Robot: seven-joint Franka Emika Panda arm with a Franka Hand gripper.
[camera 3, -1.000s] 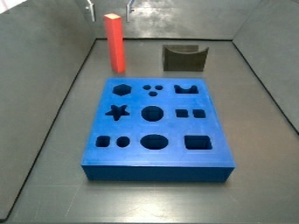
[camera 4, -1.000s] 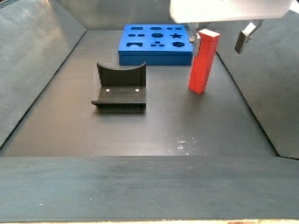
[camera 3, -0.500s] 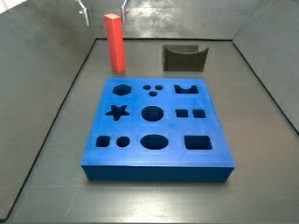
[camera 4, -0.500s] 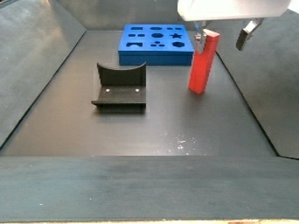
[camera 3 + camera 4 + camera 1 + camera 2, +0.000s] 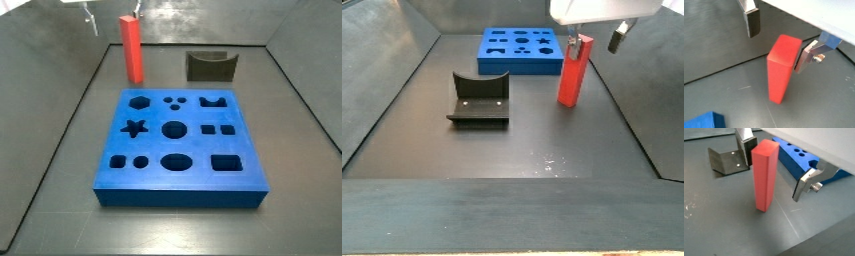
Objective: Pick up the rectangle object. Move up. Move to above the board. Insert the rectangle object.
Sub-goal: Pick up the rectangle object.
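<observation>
The red-orange rectangle object (image 5: 131,48) stands upright on the dark floor beyond the blue board (image 5: 181,140). It also shows in a side view (image 5: 573,72) and in both wrist views (image 5: 779,67) (image 5: 764,175). My gripper (image 5: 596,42) is open and hangs over the bar's top. One finger (image 5: 751,22) stands on one side of the bar and one finger (image 5: 806,56) close on the opposite side. The jaws stand apart and hold nothing. The gripper barely shows at the frame edge in a side view (image 5: 114,9). The board's holes are empty.
The dark fixture (image 5: 210,66) stands beside the bar, beyond the board; it also shows in a side view (image 5: 478,100) and in a wrist view (image 5: 727,160). Grey walls enclose the floor on both sides. The board's corner lies near the bar in a wrist view (image 5: 801,160).
My gripper has shifted slightly sideways over the bar. The bar, board and fixture have not moved.
</observation>
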